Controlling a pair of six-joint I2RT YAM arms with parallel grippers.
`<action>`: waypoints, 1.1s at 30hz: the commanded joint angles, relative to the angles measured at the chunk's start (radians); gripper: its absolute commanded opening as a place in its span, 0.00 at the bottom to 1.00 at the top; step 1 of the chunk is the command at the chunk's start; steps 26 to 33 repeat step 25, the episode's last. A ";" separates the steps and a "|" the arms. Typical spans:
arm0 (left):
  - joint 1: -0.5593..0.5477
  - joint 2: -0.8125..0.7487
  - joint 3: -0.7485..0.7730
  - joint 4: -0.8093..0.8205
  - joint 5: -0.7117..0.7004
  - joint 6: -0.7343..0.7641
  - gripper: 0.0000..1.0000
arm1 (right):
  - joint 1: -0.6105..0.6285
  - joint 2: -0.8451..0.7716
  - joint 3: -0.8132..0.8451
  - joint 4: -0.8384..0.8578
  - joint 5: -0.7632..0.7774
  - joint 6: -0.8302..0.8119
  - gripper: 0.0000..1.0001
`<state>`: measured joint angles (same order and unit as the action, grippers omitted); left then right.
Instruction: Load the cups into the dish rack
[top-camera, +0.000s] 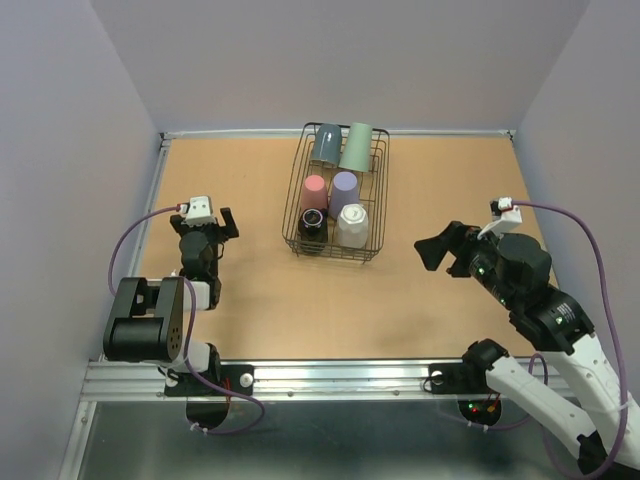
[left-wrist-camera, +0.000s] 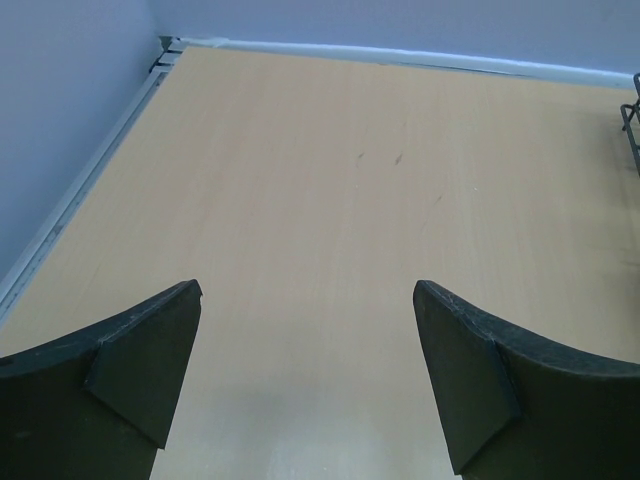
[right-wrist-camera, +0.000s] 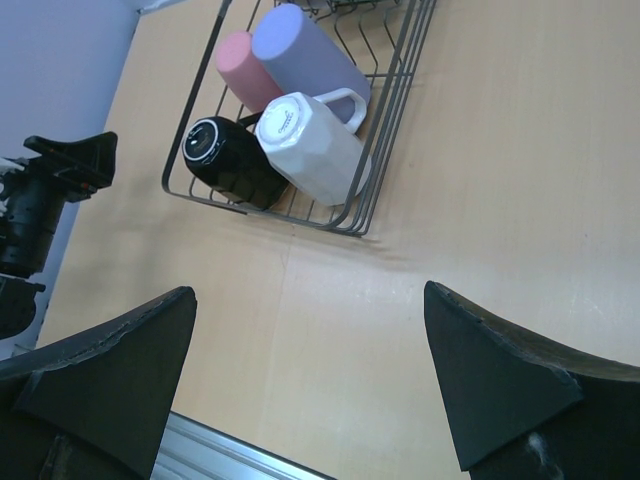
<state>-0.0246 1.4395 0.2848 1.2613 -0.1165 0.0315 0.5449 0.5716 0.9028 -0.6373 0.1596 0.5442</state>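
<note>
Six small smooth cups (top-camera: 345, 188) fill the black thin-wire dish rack (top-camera: 383, 190). The left gripper (top-camera: 222, 226) and right gripper (top-camera: 438, 247) flank the rack, both spread wide and empty. The cups look rigid, slick and chippable, so pinch across a rim.

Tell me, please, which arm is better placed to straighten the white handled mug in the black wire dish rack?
Right, probably: the white mug sits at the rack's near-right corner, closer to the open right gripper.
</note>
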 joint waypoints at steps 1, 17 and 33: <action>0.002 0.004 -0.019 0.213 0.029 0.030 0.99 | 0.006 0.054 0.048 0.013 -0.017 -0.004 1.00; 0.000 0.013 -0.041 0.280 0.023 0.027 0.99 | 0.006 0.139 0.039 0.041 -0.028 0.048 1.00; 0.000 0.013 -0.039 0.273 0.025 0.028 0.99 | 0.007 0.082 0.011 0.044 0.003 0.048 1.00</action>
